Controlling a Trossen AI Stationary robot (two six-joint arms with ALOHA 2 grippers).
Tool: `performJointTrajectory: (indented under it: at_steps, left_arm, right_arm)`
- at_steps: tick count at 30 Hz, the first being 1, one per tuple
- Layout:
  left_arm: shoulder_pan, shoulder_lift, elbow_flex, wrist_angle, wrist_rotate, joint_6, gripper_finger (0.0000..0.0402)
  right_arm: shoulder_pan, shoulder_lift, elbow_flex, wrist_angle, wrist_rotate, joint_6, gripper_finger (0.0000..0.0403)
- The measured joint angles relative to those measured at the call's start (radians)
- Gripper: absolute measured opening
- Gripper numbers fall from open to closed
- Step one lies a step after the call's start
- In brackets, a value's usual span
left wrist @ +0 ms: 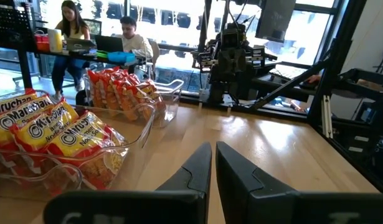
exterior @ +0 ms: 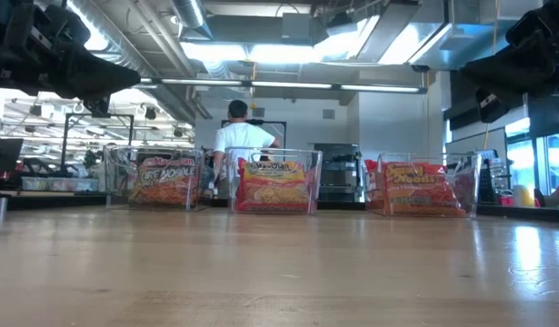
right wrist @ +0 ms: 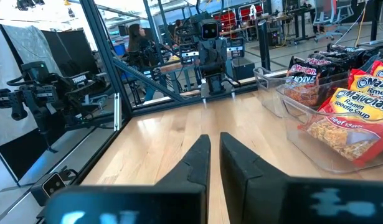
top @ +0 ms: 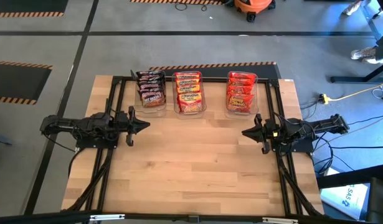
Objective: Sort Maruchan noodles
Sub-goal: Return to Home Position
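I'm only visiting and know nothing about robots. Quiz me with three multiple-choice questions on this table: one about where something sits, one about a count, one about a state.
1. Where are the black noodle packs?
A) in the left bin
B) in the middle bin
C) loose on the wood

2. How many clear bins stand on the table?
A) two
B) three
C) five

3. What does the left gripper hold?
A) a red pack
B) a bin
C) nothing

Answers:
1 A: the high view shows them stacked there.
2 B: three bins stand in a row at the far edge.
3 C: the left wrist view shows its fingers shut together over bare wood.
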Motion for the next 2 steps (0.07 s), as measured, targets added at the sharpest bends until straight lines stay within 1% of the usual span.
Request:
performJointTrajectory:
  at_steps: [2]
  left_arm:
    - [0.0,0.0,0.0,0.0,0.0,0.0,0.0018]
  right_arm:
    - [0.0,0.0,0.0,0.0,0.0,0.0,0.0017]
